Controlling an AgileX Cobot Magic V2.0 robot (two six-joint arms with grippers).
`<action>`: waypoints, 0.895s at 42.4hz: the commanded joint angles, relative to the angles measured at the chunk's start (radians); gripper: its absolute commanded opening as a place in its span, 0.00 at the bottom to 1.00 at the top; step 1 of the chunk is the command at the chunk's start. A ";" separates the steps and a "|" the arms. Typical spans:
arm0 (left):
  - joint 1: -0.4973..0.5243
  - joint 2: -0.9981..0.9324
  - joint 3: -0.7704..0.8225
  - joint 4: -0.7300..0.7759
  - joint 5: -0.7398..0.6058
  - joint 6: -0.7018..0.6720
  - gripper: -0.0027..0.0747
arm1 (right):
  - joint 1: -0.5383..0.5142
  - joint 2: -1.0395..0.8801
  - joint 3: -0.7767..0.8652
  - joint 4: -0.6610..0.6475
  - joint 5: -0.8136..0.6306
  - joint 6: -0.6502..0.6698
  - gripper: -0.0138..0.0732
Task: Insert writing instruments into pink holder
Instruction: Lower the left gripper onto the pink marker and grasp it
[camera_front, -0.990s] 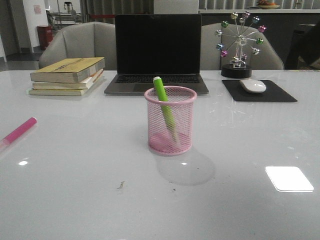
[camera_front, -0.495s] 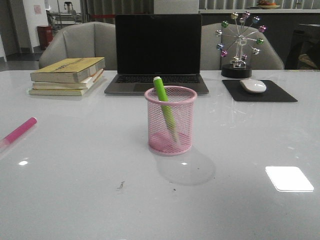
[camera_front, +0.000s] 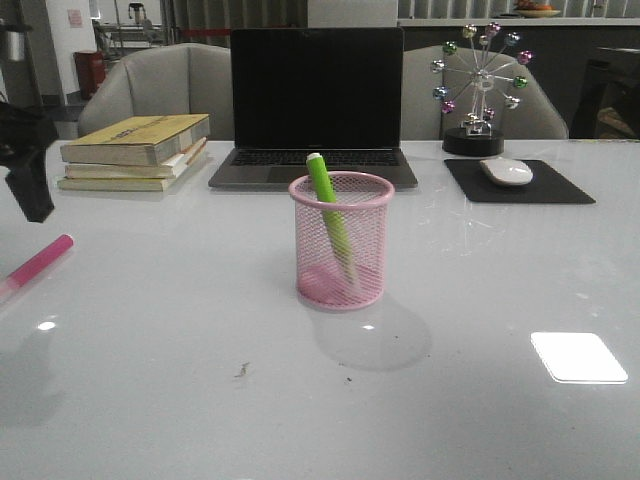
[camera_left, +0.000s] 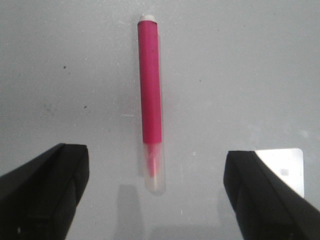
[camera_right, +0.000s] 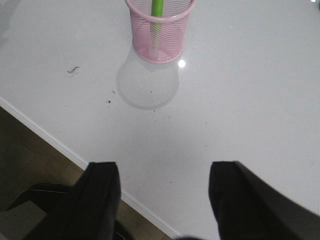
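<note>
The pink holder (camera_front: 341, 240) stands upright mid-table, and the lime green marker (camera_front: 328, 214) leans inside it. The right wrist view also shows the holder (camera_right: 160, 30) with the green marker (camera_right: 157, 9) in it. The magenta marker (camera_front: 38, 263) lies flat at the table's left edge. My left gripper (camera_front: 30, 190) hangs open above that magenta marker (camera_left: 150, 95), whose clear cap end lies between the spread fingers without touching them. My right gripper (camera_right: 162, 172) is open and empty over the table's front edge, well short of the holder, and does not appear in the front view.
A laptop (camera_front: 316, 105) stands behind the holder. Stacked books (camera_front: 135, 150) lie at the back left. A mouse (camera_front: 506, 171) on a black pad (camera_front: 518, 182) and a ferris-wheel ornament (camera_front: 478, 90) are at the back right. The table's front edge (camera_right: 60, 147) borders the floor.
My left gripper has come into the front view at the far left, above the magenta marker. The holder and both markers have not moved.
</note>
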 joint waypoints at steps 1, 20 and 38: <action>0.004 0.037 -0.111 0.006 0.011 -0.011 0.81 | 0.000 -0.009 -0.026 -0.012 -0.055 0.000 0.73; 0.011 0.256 -0.346 0.006 0.044 -0.011 0.60 | 0.000 -0.009 -0.026 -0.012 -0.055 0.000 0.73; 0.011 0.331 -0.430 0.006 0.056 -0.011 0.49 | 0.000 -0.009 -0.026 -0.012 -0.055 0.000 0.73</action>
